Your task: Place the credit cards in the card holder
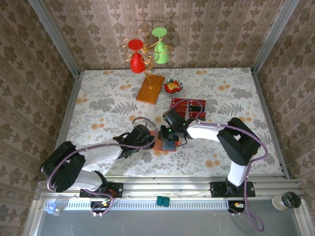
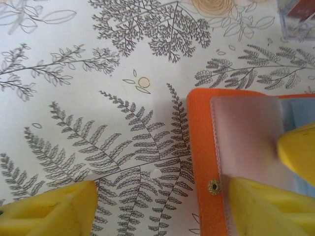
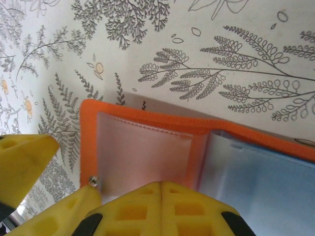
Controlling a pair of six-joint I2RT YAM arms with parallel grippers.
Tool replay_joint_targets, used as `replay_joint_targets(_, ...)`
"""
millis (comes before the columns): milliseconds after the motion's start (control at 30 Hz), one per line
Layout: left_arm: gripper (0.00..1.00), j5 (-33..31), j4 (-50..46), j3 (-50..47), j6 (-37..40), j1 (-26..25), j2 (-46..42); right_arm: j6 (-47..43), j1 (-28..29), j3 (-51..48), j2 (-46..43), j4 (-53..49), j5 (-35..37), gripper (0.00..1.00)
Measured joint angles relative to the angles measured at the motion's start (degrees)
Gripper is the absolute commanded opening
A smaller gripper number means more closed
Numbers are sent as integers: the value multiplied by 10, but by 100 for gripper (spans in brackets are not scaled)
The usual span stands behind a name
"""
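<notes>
The card holder [image 1: 165, 143] lies open on the table near the front middle, orange with a greyish-blue inner panel [image 3: 261, 182] and a clear pocket [image 2: 246, 132]. My left gripper [image 2: 157, 211] stands open astride the holder's left edge [image 2: 202, 147]: one fingertip [image 2: 266, 206] rests on the clear pocket, the other [image 2: 49, 209] over the tablecloth. My right gripper [image 3: 162, 206] is shut, its joined pads pressed down on the pocket at the holder's middle. I see no card between them. The credit cards [image 1: 189, 105], red and dark, lie in a cluster behind the holder.
An orange-brown wooden board [image 1: 150, 88] and a small bowl [image 1: 173, 87] of red and yellow pieces sit at the back. A gold wire stand [image 1: 147, 49] holds a red and a green cup. Both arms [image 1: 216, 132] crowd the front middle.
</notes>
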Motion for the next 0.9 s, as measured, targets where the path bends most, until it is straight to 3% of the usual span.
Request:
replay_joint_targets(367, 78, 2, -12, -6, -4, 10, -31, 26, 0, 0, 28, 41, -15, 4)
replay_joint_targets(900, 74, -10, 28, -27, -25, -13, 20, 37, 0, -7, 26, 56, -21, 8)
